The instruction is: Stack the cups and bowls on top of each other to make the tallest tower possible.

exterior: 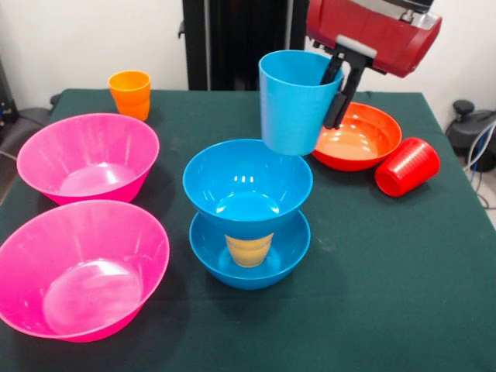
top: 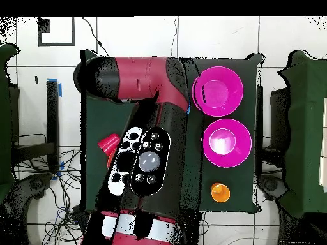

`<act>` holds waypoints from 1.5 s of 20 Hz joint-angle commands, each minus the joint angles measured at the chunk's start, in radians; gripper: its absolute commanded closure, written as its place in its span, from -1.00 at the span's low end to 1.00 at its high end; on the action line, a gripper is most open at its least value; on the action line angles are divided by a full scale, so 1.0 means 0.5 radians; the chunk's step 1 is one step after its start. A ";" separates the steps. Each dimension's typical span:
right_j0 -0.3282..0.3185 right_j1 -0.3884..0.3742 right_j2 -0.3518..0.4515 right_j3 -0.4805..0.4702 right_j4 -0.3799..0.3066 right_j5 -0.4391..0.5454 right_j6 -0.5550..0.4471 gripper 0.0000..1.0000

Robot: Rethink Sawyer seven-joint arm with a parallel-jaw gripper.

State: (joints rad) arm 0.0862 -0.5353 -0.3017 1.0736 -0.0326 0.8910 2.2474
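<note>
My gripper [exterior: 332,97] is shut on the rim of a light blue cup [exterior: 293,101], one finger inside it and one outside. The cup hangs upright, just above and a little right of the tower. The tower is a blue bowl [exterior: 249,267] on the table, a yellow cup [exterior: 249,249] standing in it, and a second blue bowl [exterior: 248,182] resting on that cup. In the overhead view the arm [top: 150,153] hides the gripper, the light blue cup and the tower.
Two pink bowls [exterior: 87,155] [exterior: 81,267] sit at the left; they also show overhead [top: 217,89] [top: 226,141]. An orange cup [exterior: 130,93] [top: 219,191] stands at the far left. An orange-red bowl [exterior: 358,138] and a red cup [exterior: 407,167] on its side lie at the right.
</note>
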 commanded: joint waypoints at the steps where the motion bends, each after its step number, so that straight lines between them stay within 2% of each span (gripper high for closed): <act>1: -0.084 0.168 0.231 0.208 -0.171 -0.071 -0.252 1.00; 17: -0.082 0.244 0.251 0.308 -0.179 -0.225 -0.117 1.00; 30: -0.062 0.302 0.231 0.310 -0.166 -0.291 -0.070 1.00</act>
State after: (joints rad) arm 0.0465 -0.4426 -0.2967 1.1412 -0.0571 0.7929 2.2474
